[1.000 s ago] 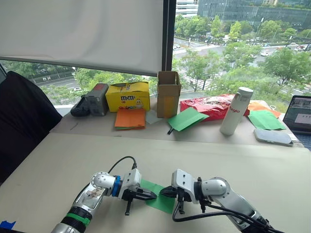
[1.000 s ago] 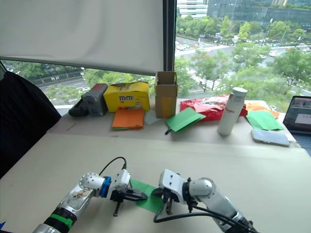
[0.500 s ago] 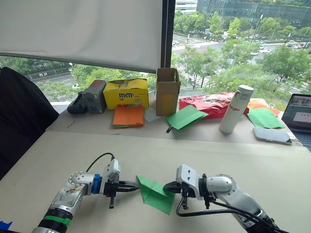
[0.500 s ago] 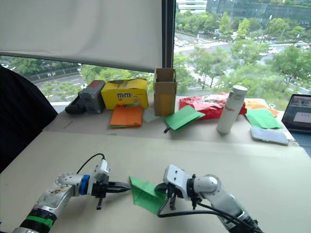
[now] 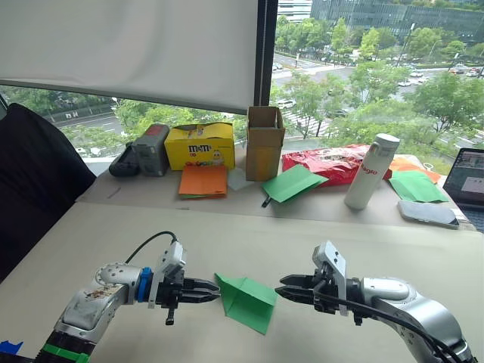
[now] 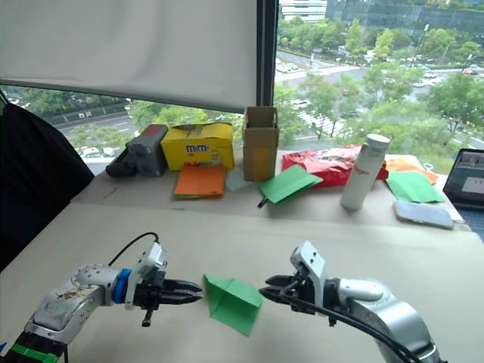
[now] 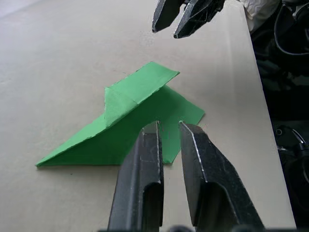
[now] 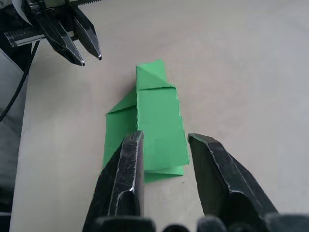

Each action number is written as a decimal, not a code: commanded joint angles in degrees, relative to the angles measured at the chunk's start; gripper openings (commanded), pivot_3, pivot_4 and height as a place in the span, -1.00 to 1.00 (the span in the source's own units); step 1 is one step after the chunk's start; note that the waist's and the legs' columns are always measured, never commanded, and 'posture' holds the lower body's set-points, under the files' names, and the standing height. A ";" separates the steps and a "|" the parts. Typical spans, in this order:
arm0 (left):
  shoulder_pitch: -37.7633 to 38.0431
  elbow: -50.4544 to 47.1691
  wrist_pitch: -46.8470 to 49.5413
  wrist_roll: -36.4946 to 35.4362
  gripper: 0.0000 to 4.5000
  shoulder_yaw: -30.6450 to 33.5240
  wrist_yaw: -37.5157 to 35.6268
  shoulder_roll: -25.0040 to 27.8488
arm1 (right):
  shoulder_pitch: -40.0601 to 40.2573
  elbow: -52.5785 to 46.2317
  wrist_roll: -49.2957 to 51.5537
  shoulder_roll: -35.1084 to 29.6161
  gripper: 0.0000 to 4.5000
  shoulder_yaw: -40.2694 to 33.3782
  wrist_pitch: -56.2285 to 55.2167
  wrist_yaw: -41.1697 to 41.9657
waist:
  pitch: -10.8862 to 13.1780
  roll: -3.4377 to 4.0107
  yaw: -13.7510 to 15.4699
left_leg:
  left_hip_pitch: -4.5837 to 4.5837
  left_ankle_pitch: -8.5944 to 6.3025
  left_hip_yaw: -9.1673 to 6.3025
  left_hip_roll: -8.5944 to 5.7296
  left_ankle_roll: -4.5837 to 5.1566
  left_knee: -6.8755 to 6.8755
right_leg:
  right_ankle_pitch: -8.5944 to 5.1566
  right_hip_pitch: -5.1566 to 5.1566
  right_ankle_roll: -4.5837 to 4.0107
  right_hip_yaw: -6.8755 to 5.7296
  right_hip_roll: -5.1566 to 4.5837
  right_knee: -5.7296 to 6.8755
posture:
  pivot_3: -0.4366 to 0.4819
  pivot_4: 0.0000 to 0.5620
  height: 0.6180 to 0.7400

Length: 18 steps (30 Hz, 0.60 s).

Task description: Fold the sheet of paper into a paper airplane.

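Two open grippers flanking paper airplane [image 5: 246, 301].

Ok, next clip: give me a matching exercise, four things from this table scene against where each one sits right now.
Things:
1. folded bright green paper airplane
2. yellow candy box
3. white bottle
4. open brown cardboard box

Places:
A. upright, just right of the red snack bag
B. on the near table between the left gripper and right gripper, held by neither
C. behind the orange paper sheets
D. at the window, right of the yellow box

Pairs: 1-B, 2-C, 3-A, 4-D
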 commanded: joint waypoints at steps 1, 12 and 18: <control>0.50 -1.17 -1.89 0.81 -0.04 0.75 0.35 0.91 | -0.16 2.21 6.43 4.47 0.30 -3.30 8.04 -5.20 | 0.06 -0.05 -0.31 | 0.05 0.00 0.00 0.02 0.00 -0.01 | 0.01 0.04 -0.01 0.00 0.01 0.02 | -0.05 -0.47 -0.37; 1.24 -0.55 -4.81 2.89 0.53 0.66 1.95 1.44 | -3.38 6.38 11.73 6.80 0.46 -3.12 13.15 -6.88 | 0.10 0.07 -0.34 | 0.09 0.01 0.00 0.00 -0.01 0.00 | 0.02 0.01 -0.03 -0.02 0.03 -0.06 | -0.05 -0.47 -0.37; 1.26 0.49 -5.31 3.21 0.55 0.88 3.03 0.82 | -3.05 6.81 13.69 8.25 -0.06 -0.73 13.56 -6.77 | 0.10 0.07 -0.39 | 0.07 0.01 0.00 0.01 -0.01 -0.01 | 0.02 0.01 -0.03 0.00 0.04 -0.06 | -0.05 -0.47 -0.37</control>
